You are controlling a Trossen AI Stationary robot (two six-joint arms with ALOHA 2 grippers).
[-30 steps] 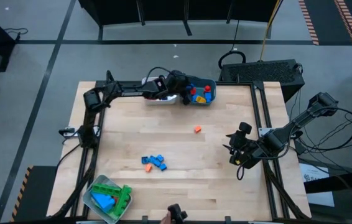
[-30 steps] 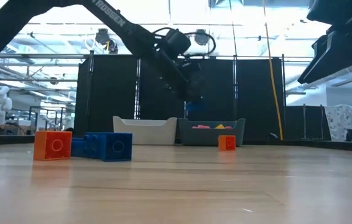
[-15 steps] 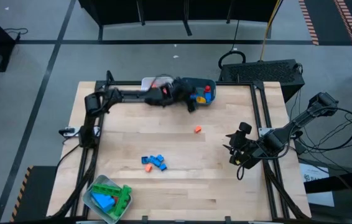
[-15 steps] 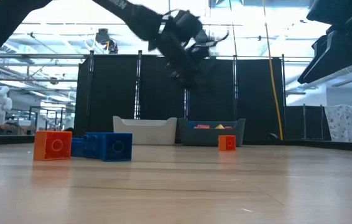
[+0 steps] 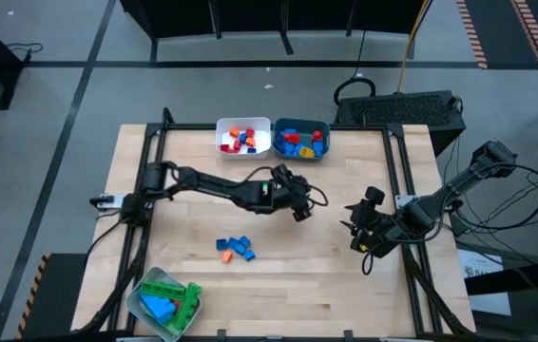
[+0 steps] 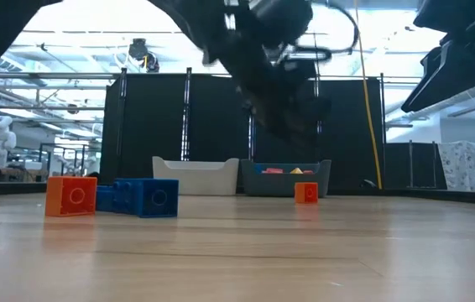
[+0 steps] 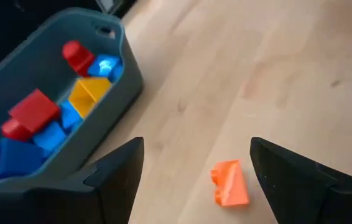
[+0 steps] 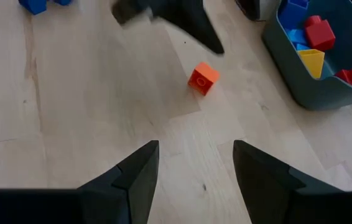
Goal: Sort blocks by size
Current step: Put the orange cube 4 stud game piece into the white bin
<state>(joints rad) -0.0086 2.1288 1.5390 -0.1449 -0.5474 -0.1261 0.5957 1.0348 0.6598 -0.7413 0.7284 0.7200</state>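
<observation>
At the lower left of the overhead frame, a clear-grey bin (image 5: 145, 300) holds green and blue blocks (image 5: 169, 302). Above it, lower centre, a cluster of blue blocks (image 5: 241, 248) with 1 orange block (image 5: 225, 256) lies on the wooden table (image 5: 202, 218). At right of centre, the right gripper (image 5: 363, 249) waits with its fingers parted, holding nothing. At centre, the left gripper (image 5: 302, 211) hangs with fingers spread wide and empty; its wrist view shows 1 small orange block (image 7: 229, 183) on the table between them. At the upper centre, a white bin (image 5: 243, 139) holds small red, orange and blue blocks beside a teal bin (image 5: 301, 140) of blue, red and yellow blocks.
</observation>
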